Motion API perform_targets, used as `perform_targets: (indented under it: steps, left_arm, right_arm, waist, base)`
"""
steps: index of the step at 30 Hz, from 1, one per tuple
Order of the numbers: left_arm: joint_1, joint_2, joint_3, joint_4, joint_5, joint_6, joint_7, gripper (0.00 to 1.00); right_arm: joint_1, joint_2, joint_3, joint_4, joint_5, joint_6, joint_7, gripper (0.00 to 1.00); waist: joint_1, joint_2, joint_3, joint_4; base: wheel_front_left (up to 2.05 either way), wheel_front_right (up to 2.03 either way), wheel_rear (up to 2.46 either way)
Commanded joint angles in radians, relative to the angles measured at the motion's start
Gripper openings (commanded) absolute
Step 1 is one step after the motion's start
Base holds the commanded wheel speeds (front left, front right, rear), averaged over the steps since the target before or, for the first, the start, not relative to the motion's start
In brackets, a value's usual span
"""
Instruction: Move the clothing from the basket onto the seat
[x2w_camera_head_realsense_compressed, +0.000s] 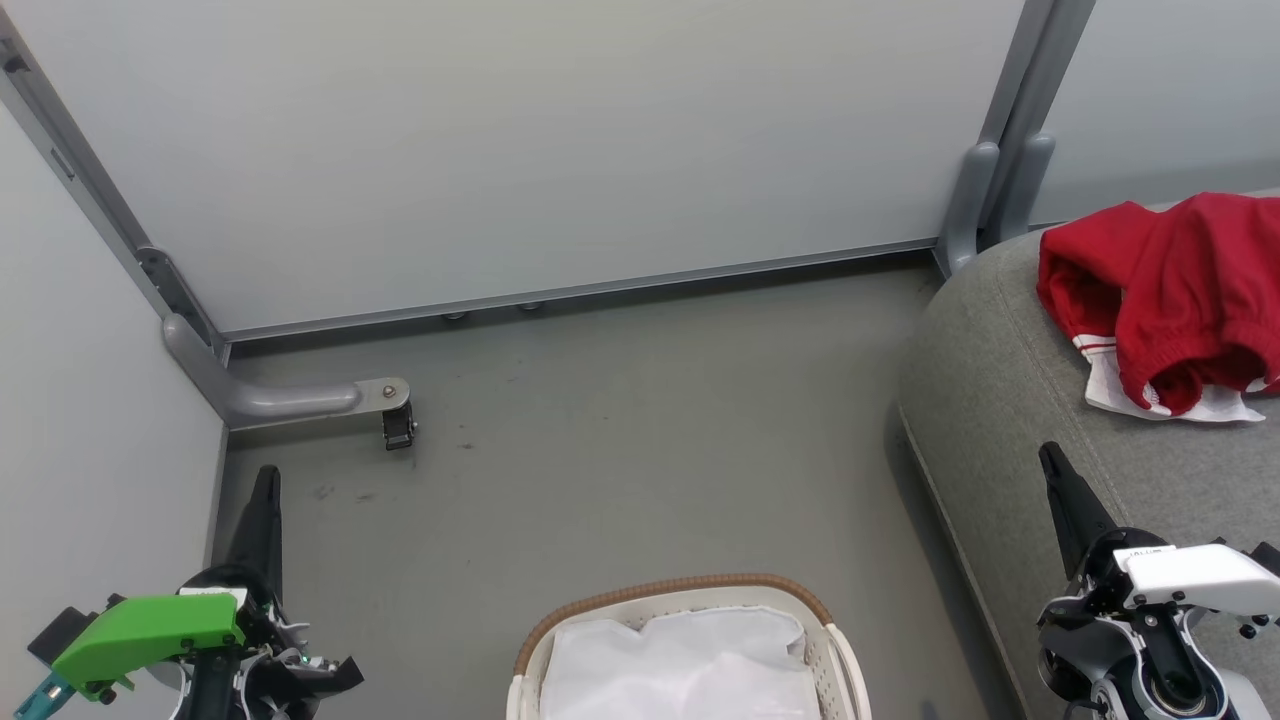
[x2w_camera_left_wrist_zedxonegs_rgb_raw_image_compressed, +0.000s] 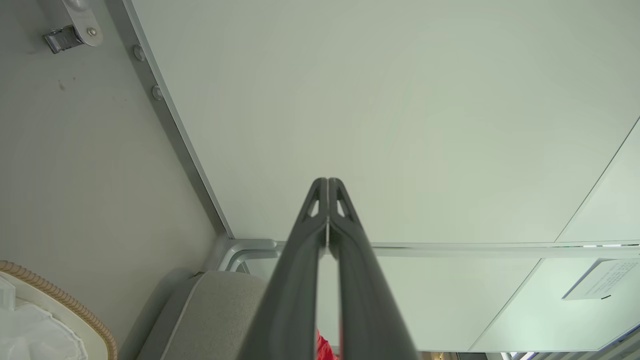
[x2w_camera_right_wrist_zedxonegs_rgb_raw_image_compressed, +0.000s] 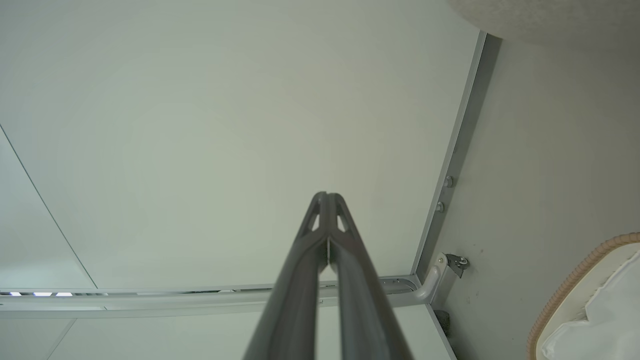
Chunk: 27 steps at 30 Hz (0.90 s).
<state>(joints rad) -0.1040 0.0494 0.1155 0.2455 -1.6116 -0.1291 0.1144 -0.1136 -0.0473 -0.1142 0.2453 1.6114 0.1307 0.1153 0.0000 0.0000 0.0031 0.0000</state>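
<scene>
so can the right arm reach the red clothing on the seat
Probably yes: the right gripper, shut, is near the seat, and only bare upholstery lies between it and the clothing.

One basket (x2w_camera_head_realsense_compressed: 680, 586), one lining (x2w_camera_head_realsense_compressed: 690, 665), one seat (x2w_camera_head_realsense_compressed: 1000, 400), one heap of clothing (x2w_camera_head_realsense_compressed: 1180, 290), garments within uncountable; two grippers: left gripper (x2w_camera_head_realsense_compressed: 266, 490), right gripper (x2w_camera_head_realsense_compressed: 1055, 470).

Red clothing (x2w_camera_head_realsense_compressed: 1180, 290), grey seat (x2w_camera_head_realsense_compressed: 990, 400), cream brown-rimmed basket (x2w_camera_head_realsense_compressed: 838, 660)

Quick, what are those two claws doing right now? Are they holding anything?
Left gripper: closed, fingers pressed together, holding nothing.
Right gripper: closed, fingers pressed together, holding nothing.
</scene>
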Motion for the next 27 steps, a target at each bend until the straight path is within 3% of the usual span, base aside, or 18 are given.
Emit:
perform_targets:
  steps: [1,27]
  left_arm:
    - [-0.01,0.002,0.002,-0.002,-0.001,-0.004,0.004,0.0]
    - [-0.01,0.002,0.001,-0.002,-0.002,-0.004,0.003,0.0]
  right_arm:
    - [0.011,-0.006,-0.002,-0.003,0.003,0.0,0.001,0.0]
    - [0.011,-0.006,-0.002,-0.003,0.003,0.0,0.001,0.0]
  waist:
    - [0.0,0.0,0.0,0.0]
    - [0.0,0.0,0.0,0.0]
  base:
    - [0.0,0.0,0.0]
    - [0.0,0.0,0.0]
